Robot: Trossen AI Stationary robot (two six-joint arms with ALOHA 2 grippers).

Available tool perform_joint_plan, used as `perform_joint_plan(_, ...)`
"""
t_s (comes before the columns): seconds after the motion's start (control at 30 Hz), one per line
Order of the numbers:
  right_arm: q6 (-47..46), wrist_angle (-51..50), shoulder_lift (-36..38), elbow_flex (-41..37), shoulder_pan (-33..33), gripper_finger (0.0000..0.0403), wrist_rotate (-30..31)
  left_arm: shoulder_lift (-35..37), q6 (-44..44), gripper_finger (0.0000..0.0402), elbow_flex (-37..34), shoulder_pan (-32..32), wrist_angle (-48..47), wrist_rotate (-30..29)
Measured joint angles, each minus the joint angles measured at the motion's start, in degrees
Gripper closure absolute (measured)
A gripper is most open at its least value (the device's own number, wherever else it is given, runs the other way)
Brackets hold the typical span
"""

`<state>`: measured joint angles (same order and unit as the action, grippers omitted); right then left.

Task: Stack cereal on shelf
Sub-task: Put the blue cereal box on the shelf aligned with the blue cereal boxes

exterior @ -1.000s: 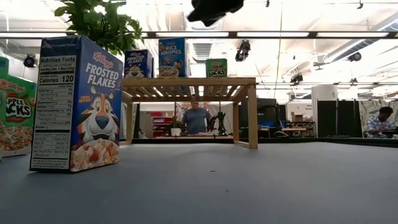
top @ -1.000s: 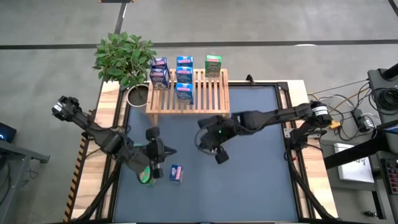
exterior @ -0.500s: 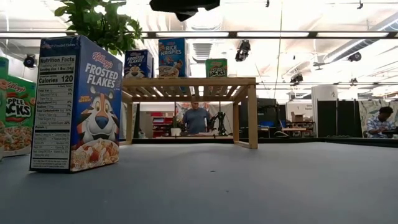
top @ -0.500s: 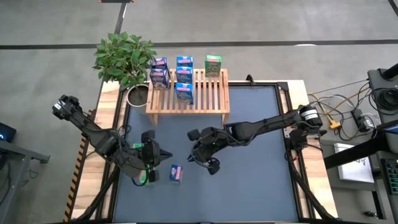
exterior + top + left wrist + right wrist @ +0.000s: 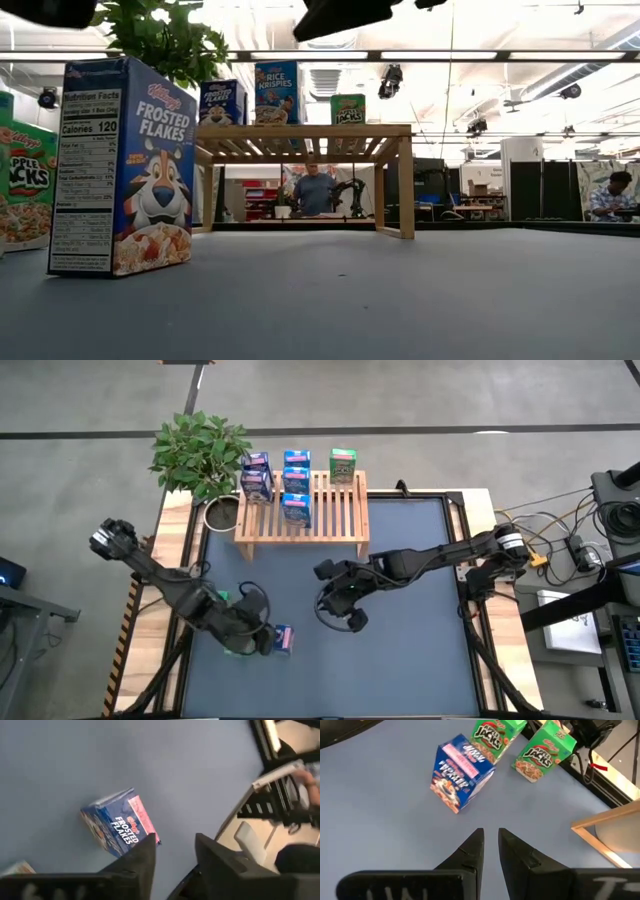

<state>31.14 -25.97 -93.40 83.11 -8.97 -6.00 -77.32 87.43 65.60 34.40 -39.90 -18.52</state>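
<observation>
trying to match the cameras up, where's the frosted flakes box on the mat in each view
High view: Frosted Flakes box near the front-left, beside the left gripper.
Low view: large at the left.
Left wrist view: beyond the fingers.
Right wrist view: upper middle.
Shared landmark: Apple Jacks boxes.

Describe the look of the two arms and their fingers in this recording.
Both arms are dark, nearly black, built from slim links with bulkier rounded joints. The left gripper ends in two broad, flat, wedge-shaped matte-black fingers. The right gripper has two similar wedge-shaped black fingers. A thin cable loops beside the left wrist. No markings are legible.
</observation>
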Motion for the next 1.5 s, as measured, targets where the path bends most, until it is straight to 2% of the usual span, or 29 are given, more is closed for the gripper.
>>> perform_joint_plan(0.17,0.7,-1.5,0.3,-0.6,0.0,0.0355,-0.4,-4.2,5.7,0.0227,0.7,-0.2,0.6,2.0)
perform_joint_plan(0.3,1.6,-1.5,1.3,-1.8,0.0,0.0355,-0.4,-8.5,4.0,0.0205,7.2,-0.2,-2.5,2.0)
perform_joint_plan(0.53,1.2,-1.4,4.4,-4.4,0.1,0.0355,-0.4,-20.4,3.3,0.0181,25.1,0.1,-29.5,0.8)
perform_joint_plan(0.67,0.1,-1.4,6.1,-6.0,0.1,0.0355,-0.4,-24.8,4.0,0.0162,30.5,0.1,-35.2,1.0)
perform_joint_plan(1.0,-2.3,-1.2,8.9,-8.6,0.1,0.0355,-0.4,-27.0,9.7,0.0121,29.3,0.0,-35.7,-2.8)
perform_joint_plan(1.5,-3.0,-1.2,9.0,-8.7,0.1,0.0355,-0.4,-31.7,7.9,0.0125,29.1,0.0,-35.0,-3.1)
